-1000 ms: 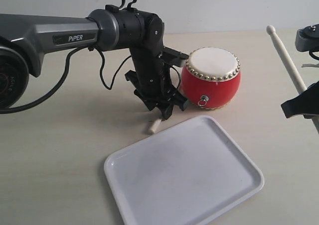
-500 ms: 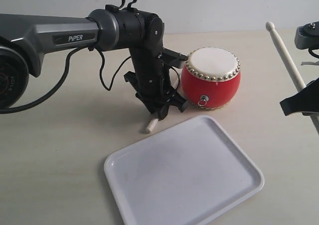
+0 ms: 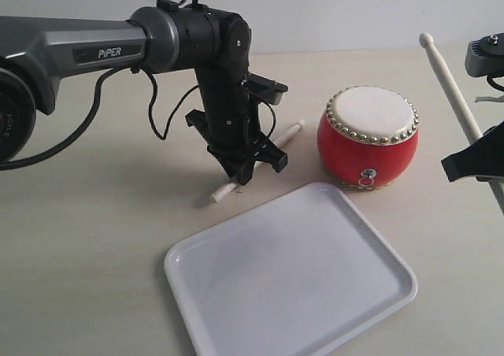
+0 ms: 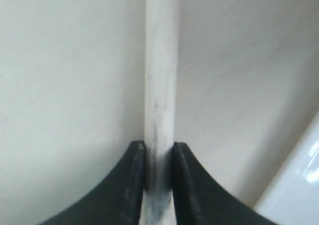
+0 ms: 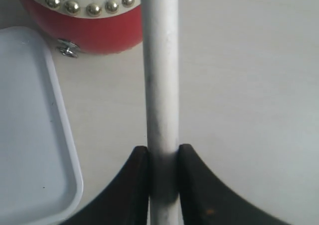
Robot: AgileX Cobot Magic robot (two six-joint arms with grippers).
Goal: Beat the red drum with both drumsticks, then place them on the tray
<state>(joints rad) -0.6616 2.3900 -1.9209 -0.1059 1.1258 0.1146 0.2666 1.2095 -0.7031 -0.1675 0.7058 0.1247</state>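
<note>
The red drum stands upright behind the white tray, and my right wrist view also shows the drum. My left gripper is shut on one drumstick, which lies low and slanted over the table to the left of the drum, its butt end near the tray's far rim. Up close, the left gripper pinches that stick. At the right edge, my right gripper is shut on the other drumstick, whose tip points away. Close up, the right gripper clamps that stick.
The left arm's black wrist and a looping cable hang over the table to the left of the drum. The tray's corner shows beside the left stick, and its rim lies below the drum in the right wrist view.
The drum has slid to the right and slightly nearer. My left gripper and its stick have shifted a little left, so the stick's far end now shows. The right arm has hardly moved.
</note>
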